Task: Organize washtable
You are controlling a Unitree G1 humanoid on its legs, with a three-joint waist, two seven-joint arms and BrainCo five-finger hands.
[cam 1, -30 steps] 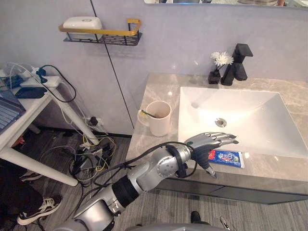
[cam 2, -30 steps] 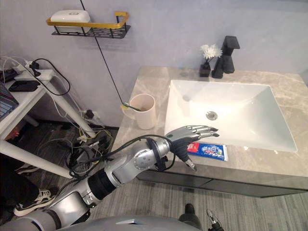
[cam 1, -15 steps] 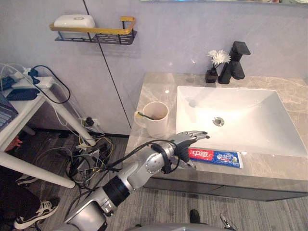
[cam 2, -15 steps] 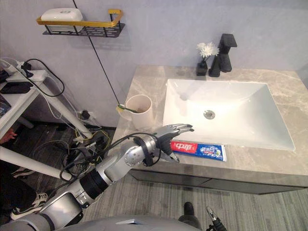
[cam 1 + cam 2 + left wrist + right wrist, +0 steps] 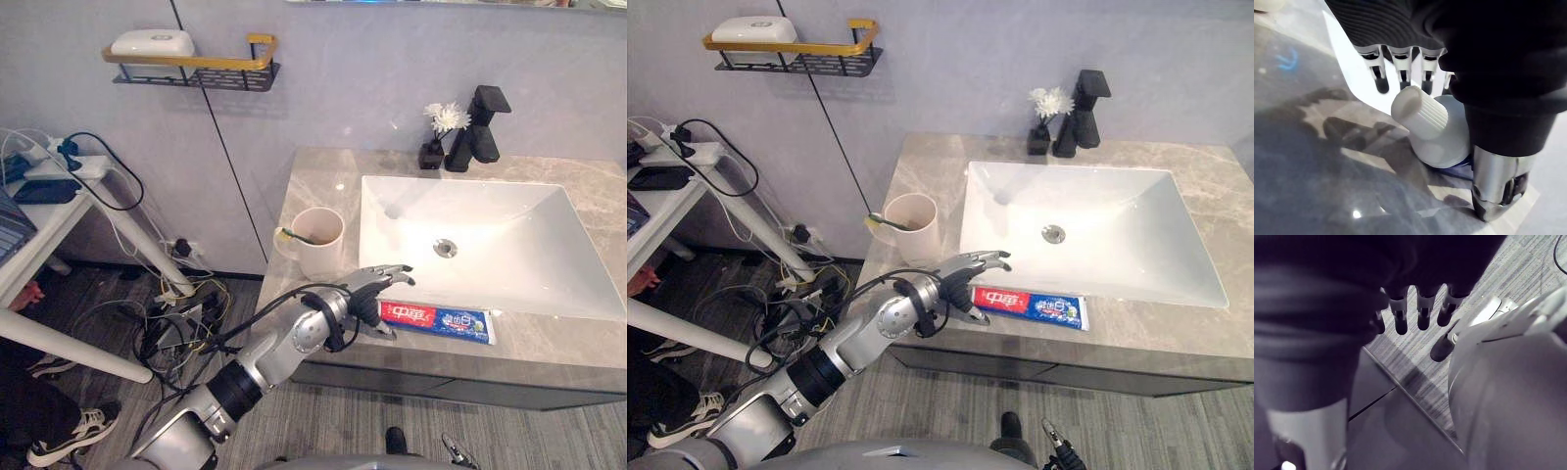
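Observation:
A red and blue toothpaste tube [image 5: 439, 319] lies flat on the marble counter [image 5: 318, 186], along the front rim of the white sink [image 5: 470, 211]. My left hand [image 5: 377, 287] hovers low over the tube's left end, fingers straight and open. In the left wrist view the tube's white cap [image 5: 1420, 115] sits between the fingers [image 5: 1400, 61] and the thumb [image 5: 1498, 181], with no grip on it. A beige cup [image 5: 321, 242] holding a toothbrush [image 5: 294, 234] stands just left of the hand. My right hand [image 5: 1422, 313] hangs open above the floor.
A black faucet [image 5: 478, 127] and a small vase of white flowers [image 5: 443, 132] stand behind the sink. A wall shelf [image 5: 196, 69] carries a white soap. A white side table [image 5: 59, 196] with cables stands at the left.
My left hand has drawn back leftward off the tube, uncovering its red end, and now rests at the cap. The camera shifted slightly.

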